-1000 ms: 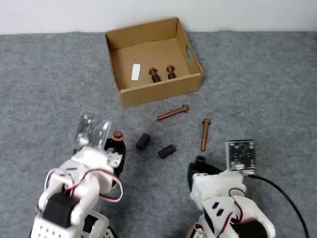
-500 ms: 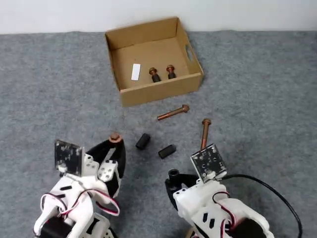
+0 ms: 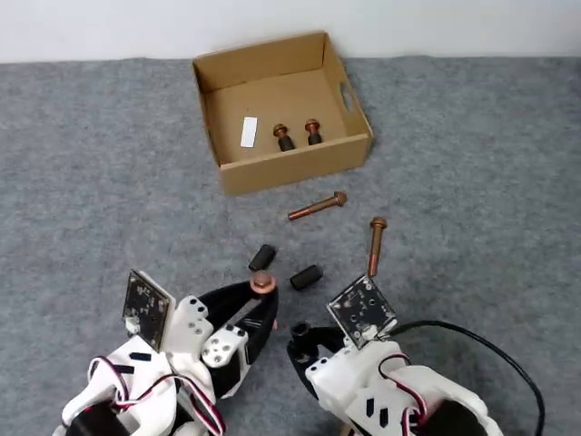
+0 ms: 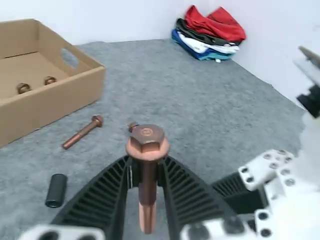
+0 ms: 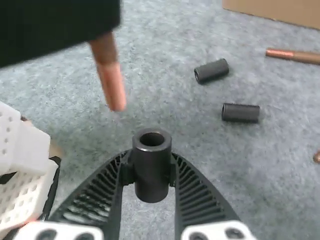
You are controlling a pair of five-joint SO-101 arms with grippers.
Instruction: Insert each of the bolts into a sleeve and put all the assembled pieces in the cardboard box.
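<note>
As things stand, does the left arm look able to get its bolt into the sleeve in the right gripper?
Likely yes. The left gripper holds the bolt tip-down, close beside the sleeve upright in the right gripper; its bore is open and nothing lies between them. It needs lining up first.

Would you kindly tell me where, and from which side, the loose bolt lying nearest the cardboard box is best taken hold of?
Probably mid-shank on the loose bolt, coming straight down and squeezing across its length. It lies flat on the carpet, clear of the cardboard box, so the round shank's two sides are free; the wider hex head would sit unevenly.
</note>
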